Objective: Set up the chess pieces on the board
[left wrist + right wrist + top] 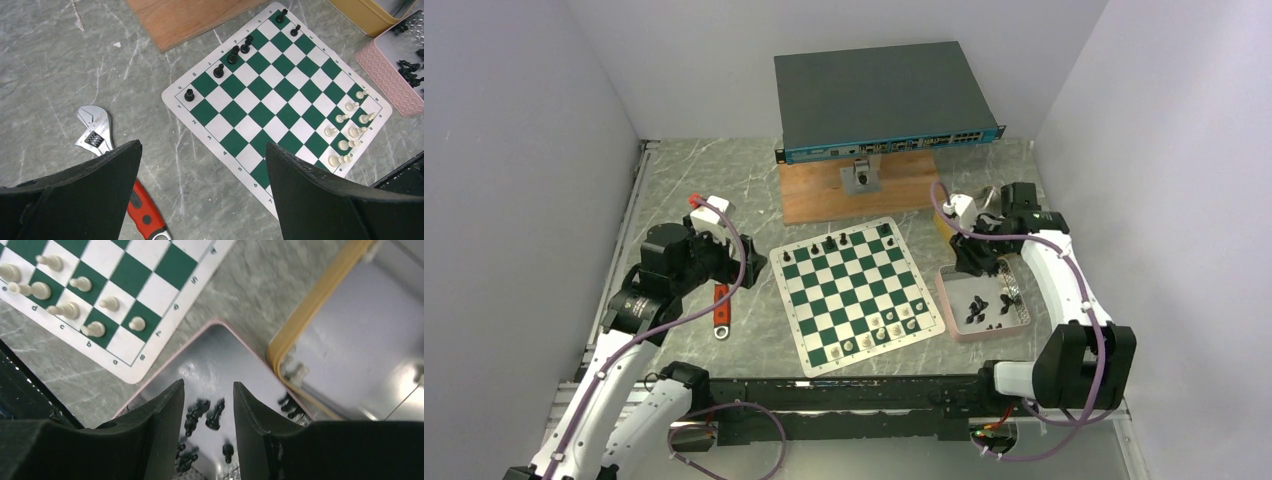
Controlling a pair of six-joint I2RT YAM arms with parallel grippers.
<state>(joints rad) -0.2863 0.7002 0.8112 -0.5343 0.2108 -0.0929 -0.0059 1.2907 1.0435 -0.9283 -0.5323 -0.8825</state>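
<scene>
The green and white board [854, 290] lies mid-table. Several black chess pieces [842, 242] stand along its far edge and several white ones [886, 325] along its near edge. More black pieces [216, 414] lie loose in the pink tray [952, 305] right of the board. My right gripper [208, 390] hangs over the tray, jaws open a little and empty, with black pieces below the gap. My left gripper [202, 150] is wide open and empty above bare table left of the board [280, 95].
A red-handled wrench [721, 310] lies left of the board; it also shows in the left wrist view [107, 160]. A yellow tin [345, 340] sits behind the tray. A wooden block [824, 195] carrying a dark network switch [884, 95] stands behind the board.
</scene>
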